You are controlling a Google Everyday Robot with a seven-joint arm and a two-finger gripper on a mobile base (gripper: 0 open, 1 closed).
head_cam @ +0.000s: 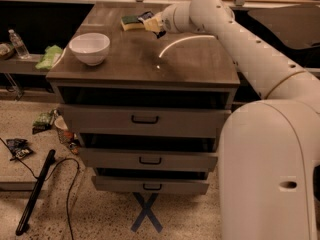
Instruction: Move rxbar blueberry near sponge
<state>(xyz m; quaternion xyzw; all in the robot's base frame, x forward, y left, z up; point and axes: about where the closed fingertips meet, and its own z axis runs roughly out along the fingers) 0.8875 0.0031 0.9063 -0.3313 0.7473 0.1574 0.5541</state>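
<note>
The sponge (130,22), yellow with a dark green top, lies at the back of the wooden tabletop (190,64), left of centre. My gripper (151,24) reaches in from the right at the end of the white arm (235,34). It sits just right of the sponge, low over the table. It is shut on the rxbar blueberry (146,16), a dark blue bar with pale markings. The bar sticks out toward the sponge's right end, almost touching it.
A white bowl (90,47) stands on the left of the tabletop. A light green cloth (49,56) and a water bottle (18,44) are on a lower shelf at the left. Three drawers (145,119) sit below. Snack packets (18,147), a black stick (35,191) and a cable lie on the floor.
</note>
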